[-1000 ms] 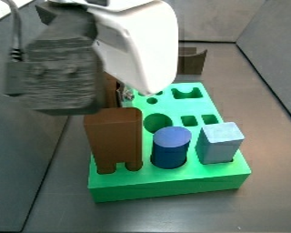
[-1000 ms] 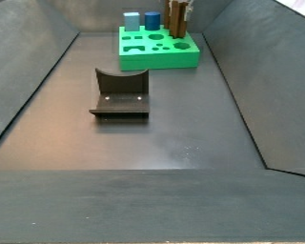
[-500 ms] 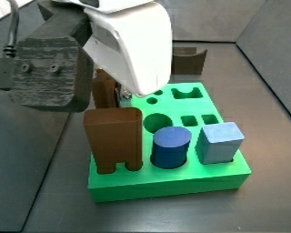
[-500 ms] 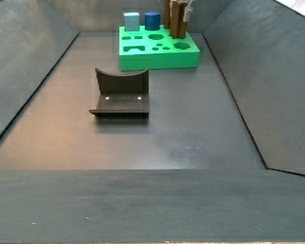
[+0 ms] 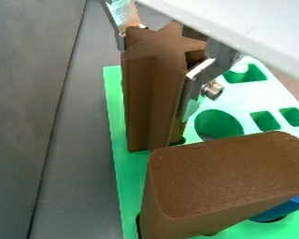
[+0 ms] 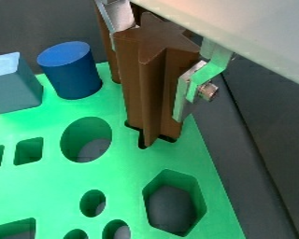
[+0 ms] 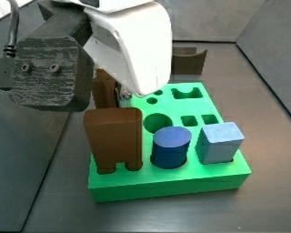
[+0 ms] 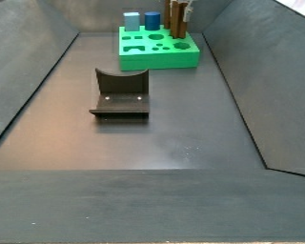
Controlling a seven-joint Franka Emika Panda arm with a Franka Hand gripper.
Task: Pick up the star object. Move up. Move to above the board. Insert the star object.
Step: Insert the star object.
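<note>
The star object (image 5: 152, 84) is a slim reddish-brown ridged post standing upright on the green board (image 5: 115, 131), its foot resting over a star-shaped hole (image 6: 146, 140). My gripper (image 6: 146, 65) straddles its upper part. One silver finger (image 6: 190, 89) stands just off one side and the other finger (image 5: 119, 19) sits by the opposite top edge. The jaws look slightly open around the post rather than clamped on it. In a side view the star object (image 7: 105, 91) shows behind the arch block, under the white arm (image 7: 130, 45). In the far side view it (image 8: 177, 17) stands at the board's (image 8: 155, 59) back corner.
A wide brown arch block (image 7: 112, 136), a blue cylinder (image 7: 171, 146) and a light blue cube (image 7: 218, 141) stand in the board. Round, hexagonal and square holes (image 6: 171, 201) remain open. The dark fixture (image 8: 119, 93) sits mid-floor, and grey walls slope in on both sides.
The arm and its wrist camera block shifted a little over the board between one second and half a second ago. The star object stayed standing on the board.
</note>
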